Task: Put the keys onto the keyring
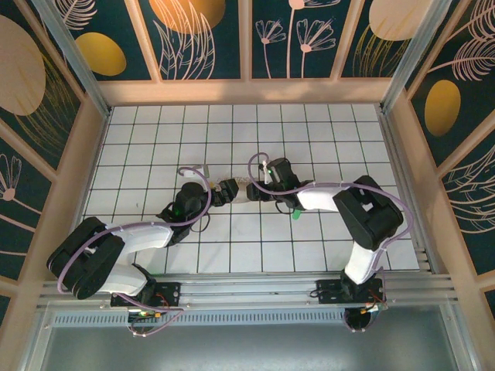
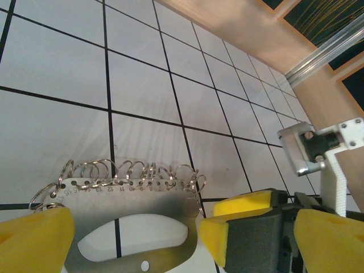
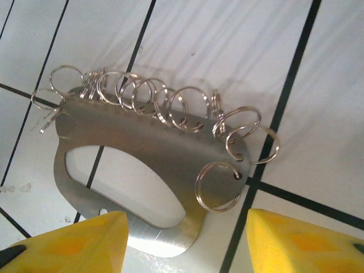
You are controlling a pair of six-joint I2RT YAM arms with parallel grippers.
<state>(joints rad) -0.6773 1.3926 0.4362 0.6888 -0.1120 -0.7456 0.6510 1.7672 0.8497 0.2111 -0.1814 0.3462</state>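
Two yellow rubber pads [image 3: 74, 247] of the right gripper [image 3: 185, 230] sit at the lower corners of the right wrist view. They stand apart, closing, with the lower rim of the keyring plate [image 3: 131, 133] between them; one pad overlaps a corner of the rim, and a strip of white tile shows before the other. One keyring plate is present: a flat brushed-steel sheet with one long rounded hand slot, one small round hole below the slot, and one row of punched holes along its far edge. Through that row hang the silver wire split rings [image 3: 198, 187], about a dozen; they overlap too closely for an exact count. Left wrist view: the left gripper [image 2: 182, 244] is spread wide, released, its two yellow pads at the bottom corners and the plate flat on the tile between them. A third yellow pad on a dark grey finger [image 2: 242, 227] of the right gripper stands just beside the plate's right edge. Overhead view: two arms meet tip to tip at the middle of the white tiled table with black grid lines [image 1: 155, 131], and one purple cable [image 1: 340, 184] runs along each arm. One green-headed key [image 1: 296, 214] lies on the tile at the right forearm, apart from the plate.
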